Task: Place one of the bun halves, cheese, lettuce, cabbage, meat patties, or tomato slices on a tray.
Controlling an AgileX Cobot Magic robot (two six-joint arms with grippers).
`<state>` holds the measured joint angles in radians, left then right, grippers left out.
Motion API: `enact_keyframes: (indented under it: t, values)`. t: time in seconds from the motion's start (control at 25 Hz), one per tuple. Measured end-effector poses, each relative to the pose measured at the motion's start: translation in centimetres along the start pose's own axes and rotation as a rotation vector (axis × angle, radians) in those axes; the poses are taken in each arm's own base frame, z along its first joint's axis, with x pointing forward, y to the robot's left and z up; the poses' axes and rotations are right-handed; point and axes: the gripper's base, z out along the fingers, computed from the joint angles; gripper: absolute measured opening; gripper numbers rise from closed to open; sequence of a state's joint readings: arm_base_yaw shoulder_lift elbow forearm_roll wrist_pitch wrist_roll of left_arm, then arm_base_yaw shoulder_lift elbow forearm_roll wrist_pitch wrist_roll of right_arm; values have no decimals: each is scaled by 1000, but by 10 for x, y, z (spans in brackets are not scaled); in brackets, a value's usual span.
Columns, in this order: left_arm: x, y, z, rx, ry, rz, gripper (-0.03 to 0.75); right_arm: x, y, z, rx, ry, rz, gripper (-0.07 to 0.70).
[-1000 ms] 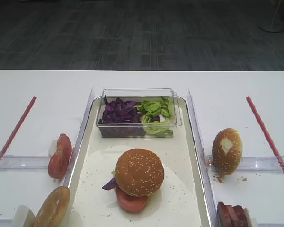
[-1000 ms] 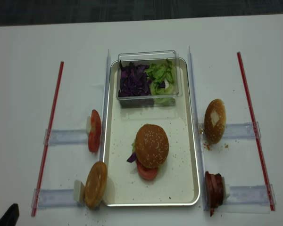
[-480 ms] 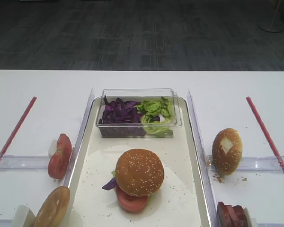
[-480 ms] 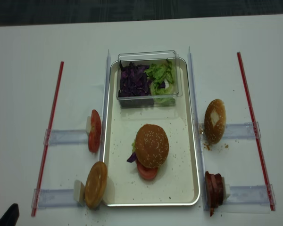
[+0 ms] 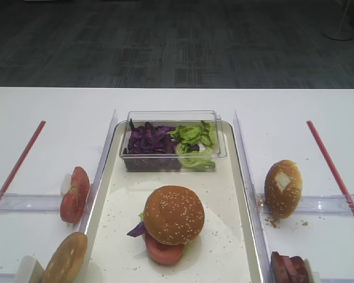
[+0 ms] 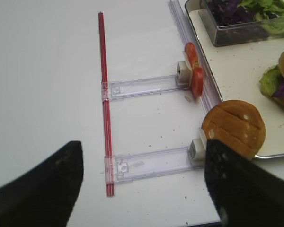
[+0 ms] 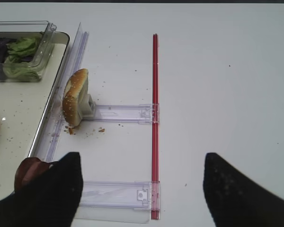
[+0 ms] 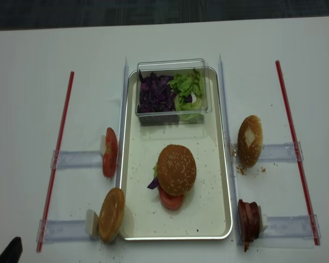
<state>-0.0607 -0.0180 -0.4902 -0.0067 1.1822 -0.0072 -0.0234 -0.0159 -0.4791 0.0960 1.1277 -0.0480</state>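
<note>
**Stacked burger on the tray, both arms held back**

Nearest the robot, the right pincer [image 7: 137, 189] stood wide and empty, its two dark fingers framing a clear rail and a red rod on the worktop [image 7: 217, 71] at the bottom of the right wrist view. The left pincer [image 6: 142, 184] showed the same spread in its own view, with nothing between its fingers. Just ahead of the right pincer and to its left, the meat patties [image 8: 248, 219] stood on edge in a clear holder outside the tray's right rim. Opposite them, by the left rim, a smooth tan bun [image 8: 112, 213] leaned in its holder.

On the tray [image 8: 208, 208] itself the seeded bun half [image 8: 176, 169] capped a stack, with a tomato slice [image 8: 171, 200] and a purple scrap peeking out below. It lay well apart from both pincers.

The stack looked complete, so the step in hand was probably to stay clear; any further pick would call for a descent straight over an upright slice, with the fingers on its flat faces.

Farther off stood the spare tomato slices [image 8: 109, 152] on the left and a white-patched bun [image 8: 249, 141] on the right. At the far end, a clear box [image 8: 172, 64] held cabbage [image 8: 155, 94] and lettuce [image 8: 189, 87].
</note>
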Motion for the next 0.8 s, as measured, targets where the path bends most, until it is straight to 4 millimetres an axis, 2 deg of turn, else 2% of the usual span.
enact_keyframes:
  t: [0.8]
  values:
    - [0, 0, 0, 0, 0, 0, 492, 0, 0, 0, 0, 0, 0, 552]
